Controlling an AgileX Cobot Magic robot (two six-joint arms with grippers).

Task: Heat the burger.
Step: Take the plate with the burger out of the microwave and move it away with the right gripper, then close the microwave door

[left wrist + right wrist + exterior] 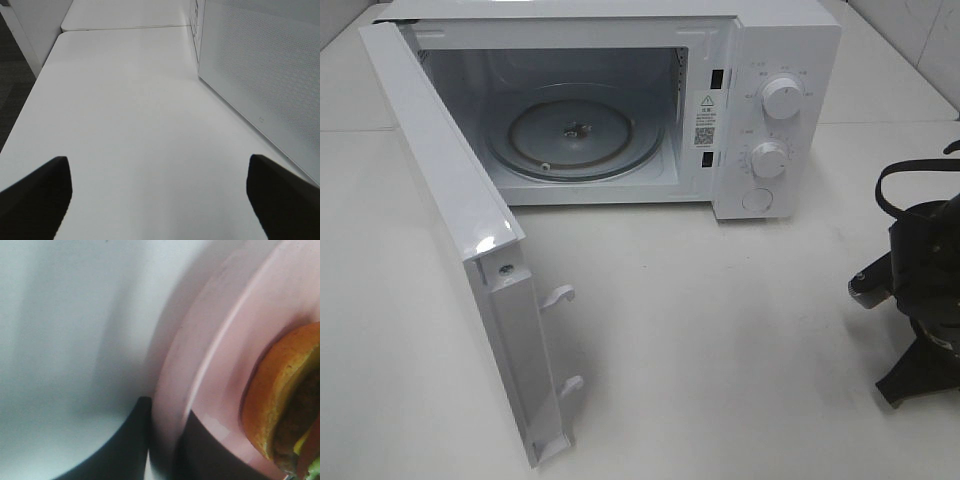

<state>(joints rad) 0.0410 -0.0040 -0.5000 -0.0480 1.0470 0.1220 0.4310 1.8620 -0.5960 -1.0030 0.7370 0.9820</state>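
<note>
A: Looking for writing first: the microwave (620, 110) has a small white warning sticker (706, 104) with a triangle and a square code (704, 134) on the inner frame beside the cavity, but the print is too small to read. Tiny marks ring the two dials (782, 97), also unreadable. No brand shows

B: And the door (460, 240)?

A: Swung wide open toward the left, with the glass turntable (575, 132) bare inside

B: Where is the burger (285, 400)?

A: Only the right wrist view shows it. It sits on a pink plate (225, 340), its bun just beside the right gripper (165, 440)

B: Is that gripper gripping?

A: Its dark fingers (125, 445) stand either side of the plate's rim, one outside and one over the plate, nearly together, so it seems clamped on the rim, though the view is blurred

B: The left gripper (160, 195)?

A: Spread wide above the bare white table (130, 115), holding nothing, with the door's outer face beside it
</note>
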